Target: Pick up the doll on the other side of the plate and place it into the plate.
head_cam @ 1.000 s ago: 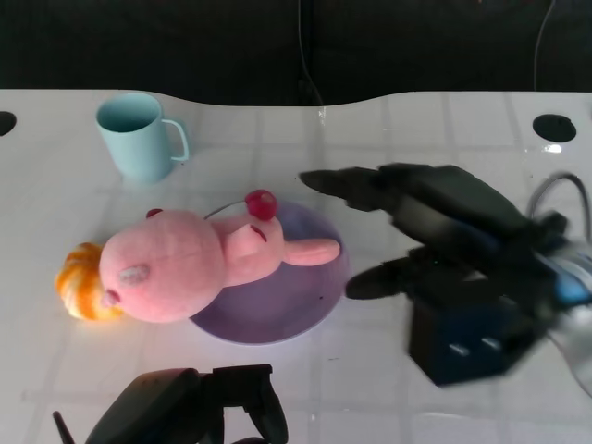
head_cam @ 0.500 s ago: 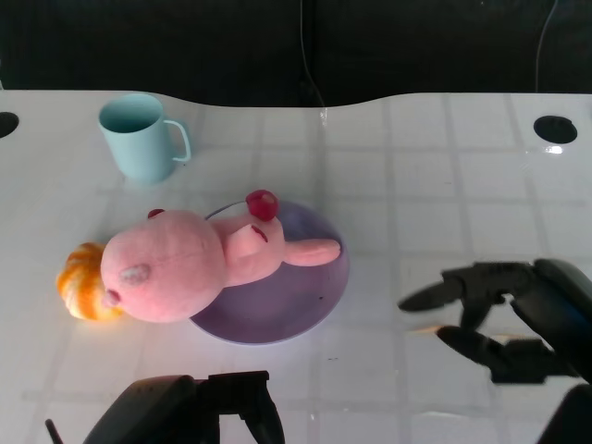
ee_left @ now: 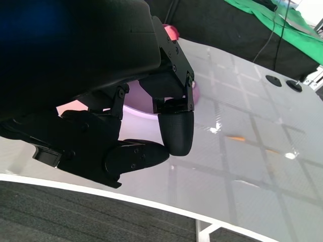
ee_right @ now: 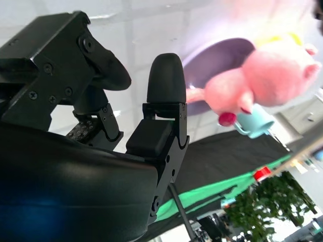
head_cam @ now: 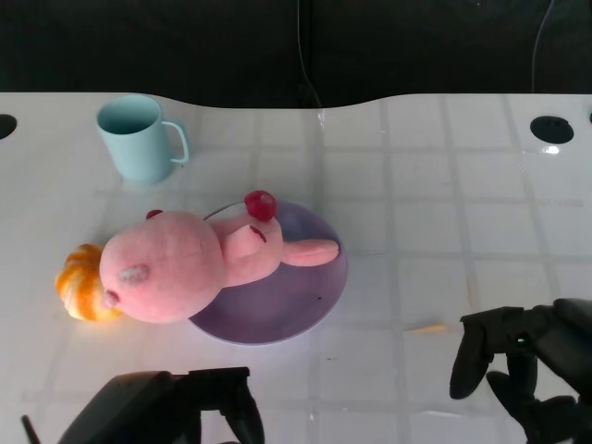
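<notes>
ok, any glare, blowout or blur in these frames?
Head view: sharp; glare beside the table hole. Left wrist view: left hand is a dark, close mass; plate washed out. Right wrist view: doll and upper table overexposed, soft; right hand in focus.

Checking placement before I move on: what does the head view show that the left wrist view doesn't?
Of the two, only the head view shows the whole pink doll lying across the purple plate, the teal mug, the orange toy and the right hand. The left wrist view, unlike the head view, shows green cloth. Both show the left hand and white table.
</notes>
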